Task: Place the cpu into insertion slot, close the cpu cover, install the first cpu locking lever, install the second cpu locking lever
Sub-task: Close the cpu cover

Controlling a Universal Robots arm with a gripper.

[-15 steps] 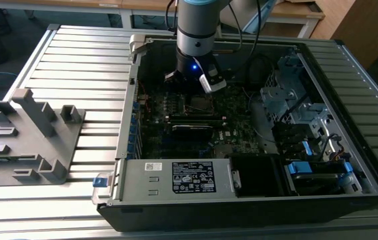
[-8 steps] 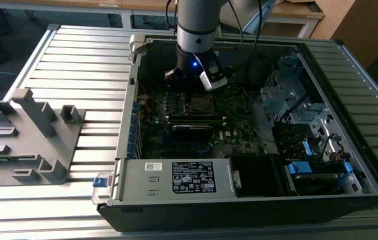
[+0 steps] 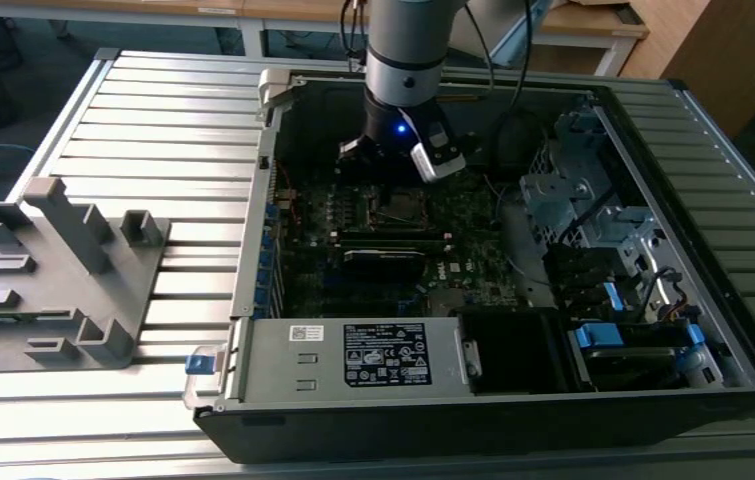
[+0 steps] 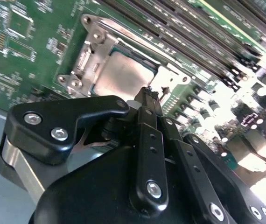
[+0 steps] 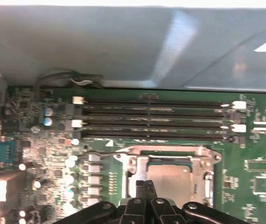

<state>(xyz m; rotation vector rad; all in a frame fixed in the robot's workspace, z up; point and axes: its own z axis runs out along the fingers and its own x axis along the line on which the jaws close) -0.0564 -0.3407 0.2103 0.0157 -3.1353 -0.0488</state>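
Claw (image 3: 387,175) is hanging from one grey arm over one open black computer case (image 3: 484,425) that is standing on the ribbed metal table (image 3: 150,120). Its tip is hovering at twelve o'clock of the square insertion slot (image 3: 401,208) inside the case. At nine o'clock of the case, one grey blocky fixture (image 3: 57,270) is lying on the table.

In the second wrist view the claw (image 4: 148,94) is keeping its two black fingers (image 4: 144,112) pressed together, with nothing visible between them. The tip is just beside one cpu (image 4: 121,74), whose flat, dull grey square top is sitting in the slot, framed by the thin silver cpu cover (image 4: 92,44) on the green motherboard (image 4: 21,28).

In the first wrist view the claw (image 5: 144,186) is overlapping the edge of the cpu (image 5: 175,179); contact cannot be told. The cpu cover (image 5: 170,151) is lying around it, and four long dark memory slots (image 5: 156,119) are running side by side beyond.
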